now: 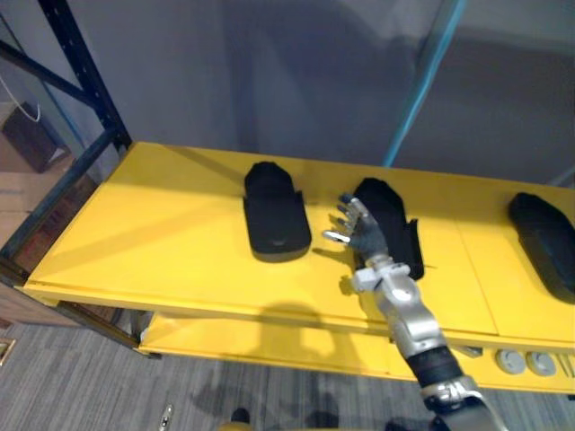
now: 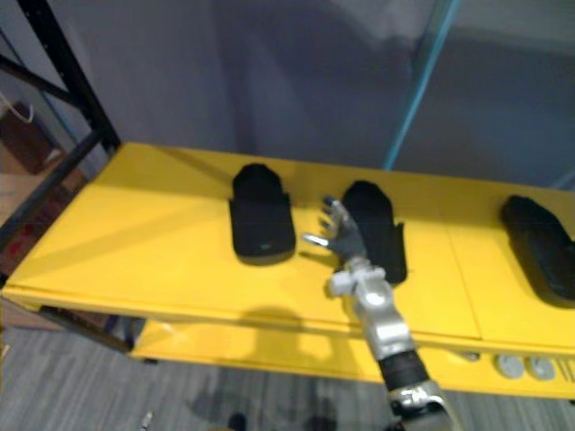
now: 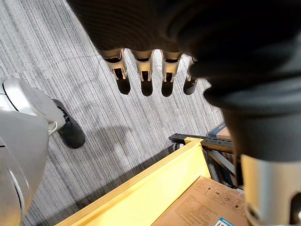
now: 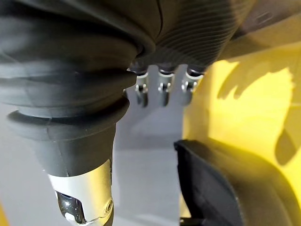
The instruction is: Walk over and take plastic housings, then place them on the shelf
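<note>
Three black plastic housings lie on the yellow shelf (image 1: 162,233): one left of centre (image 1: 275,212), one in the middle (image 1: 391,226) and one at the right edge (image 1: 544,238). My right hand (image 1: 361,232) hovers over the left side of the middle housing, fingers spread and relaxed, holding nothing. In the right wrist view its fingers (image 4: 162,89) are straight, with that housing (image 4: 225,188) to their lower right. My left hand (image 3: 146,77) hangs low over the grey floor with straight fingers, nothing in it.
The shelf's dark blue upright (image 1: 85,72) and brace stand at the left. A lower yellow shelf (image 1: 269,346) carries small grey round parts (image 1: 526,362) at the right. A cardboard box (image 3: 197,205) sits on a yellow shelf near the left hand.
</note>
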Robot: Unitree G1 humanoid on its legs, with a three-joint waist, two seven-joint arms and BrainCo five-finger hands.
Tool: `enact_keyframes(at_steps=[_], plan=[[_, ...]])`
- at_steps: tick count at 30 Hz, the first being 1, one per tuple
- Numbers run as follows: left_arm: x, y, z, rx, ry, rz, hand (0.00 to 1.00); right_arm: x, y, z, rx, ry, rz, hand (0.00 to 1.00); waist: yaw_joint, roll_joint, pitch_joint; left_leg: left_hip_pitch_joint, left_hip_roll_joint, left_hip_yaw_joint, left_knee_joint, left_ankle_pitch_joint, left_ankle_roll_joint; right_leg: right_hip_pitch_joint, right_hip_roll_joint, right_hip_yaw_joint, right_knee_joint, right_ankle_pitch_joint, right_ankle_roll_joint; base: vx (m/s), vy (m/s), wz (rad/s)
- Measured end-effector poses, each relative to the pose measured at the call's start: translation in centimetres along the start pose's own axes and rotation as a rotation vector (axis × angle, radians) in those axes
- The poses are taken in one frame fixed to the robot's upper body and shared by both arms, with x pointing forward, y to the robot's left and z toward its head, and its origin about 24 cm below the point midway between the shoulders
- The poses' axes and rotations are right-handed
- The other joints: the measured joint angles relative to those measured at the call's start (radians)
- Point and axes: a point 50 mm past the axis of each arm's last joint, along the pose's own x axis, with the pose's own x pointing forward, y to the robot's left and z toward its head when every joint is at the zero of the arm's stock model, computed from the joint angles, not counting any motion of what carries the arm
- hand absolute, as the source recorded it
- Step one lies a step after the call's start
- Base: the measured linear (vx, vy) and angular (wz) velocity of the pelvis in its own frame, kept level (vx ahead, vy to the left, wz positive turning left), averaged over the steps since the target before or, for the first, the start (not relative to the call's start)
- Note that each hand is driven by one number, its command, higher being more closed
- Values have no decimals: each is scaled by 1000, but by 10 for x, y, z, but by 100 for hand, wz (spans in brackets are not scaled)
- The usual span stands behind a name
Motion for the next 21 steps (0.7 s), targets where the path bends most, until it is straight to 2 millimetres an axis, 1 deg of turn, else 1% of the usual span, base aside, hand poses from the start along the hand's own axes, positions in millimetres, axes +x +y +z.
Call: enact_keyframes(at_steps=[7,10,13,17,21], plan=[[0,1,-1,-3,9,0,0,0,10,-2,-4,7,38,0,-1,0,0,0,0,-5,-7,9,0,-1,0,-2,0,0,1,-2,0,1],[0,1,-1,-3,9,0,0,0,11,-3,-25,13,38,0,0,0,0,-1,-1,-6,-8,12,0,-1,0,-2,0,0,1,0,0,0],[0,0,-2,-4,11,0,0,0,12,-5,-70,34,39,0,0,0,1,-1,-2,-7,-9,15,-1,-2,-2,-2,0,-5,12,0,0,0],[-1,1,-5,-10,22,6,0,1,16,-9,-96,65,47,0,-1,3,3,-2,-2,-9,-10,17,-2,-2,-1,-5,0,-7,16,0,0,0],[-1,0,-6,-15,26,5,0,6,18,-12,-104,98,49,0,1,2,14,-2,-3,-10,-10,17,-2,0,-1,-7,0,-7,16,0,0,0]])
